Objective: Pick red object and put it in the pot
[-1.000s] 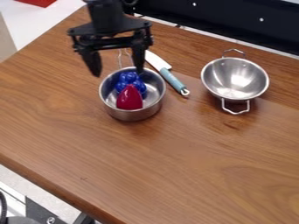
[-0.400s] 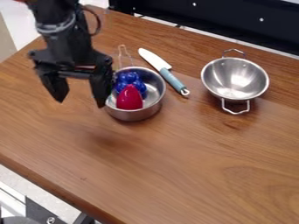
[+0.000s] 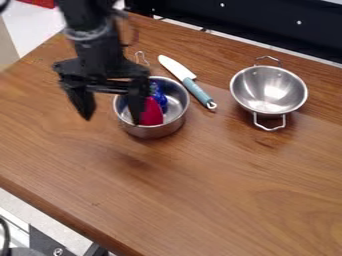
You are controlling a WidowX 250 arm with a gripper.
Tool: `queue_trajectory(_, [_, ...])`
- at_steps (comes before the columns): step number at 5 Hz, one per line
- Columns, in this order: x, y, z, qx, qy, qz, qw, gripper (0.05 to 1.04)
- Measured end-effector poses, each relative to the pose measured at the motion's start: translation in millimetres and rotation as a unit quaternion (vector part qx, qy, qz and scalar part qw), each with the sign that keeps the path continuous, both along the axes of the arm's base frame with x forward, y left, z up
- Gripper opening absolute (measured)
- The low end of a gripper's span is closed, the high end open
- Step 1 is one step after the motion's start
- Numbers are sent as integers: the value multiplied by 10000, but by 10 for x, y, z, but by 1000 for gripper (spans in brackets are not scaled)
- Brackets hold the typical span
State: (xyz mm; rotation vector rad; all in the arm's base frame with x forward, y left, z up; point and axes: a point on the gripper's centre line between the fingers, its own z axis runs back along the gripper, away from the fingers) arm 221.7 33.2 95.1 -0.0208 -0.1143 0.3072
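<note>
The claw [image 3: 112, 119] hangs wide open, gripping nothing, over a brown wood table [image 3: 200, 190] backed by a black panel [image 3: 257, 19].

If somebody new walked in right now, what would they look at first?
Probably the big black robot arm at the upper left, with its open pincer hanging by the silver pot. Next might be the bright red thing and the blue thing inside that pot. Then maybe the shiny bowl with two wire handles, over on the right.
</note>
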Motion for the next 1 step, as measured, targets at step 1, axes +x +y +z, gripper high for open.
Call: queue_trajectory(1, [119,-415,-24,-68,74,-11,9999,999])
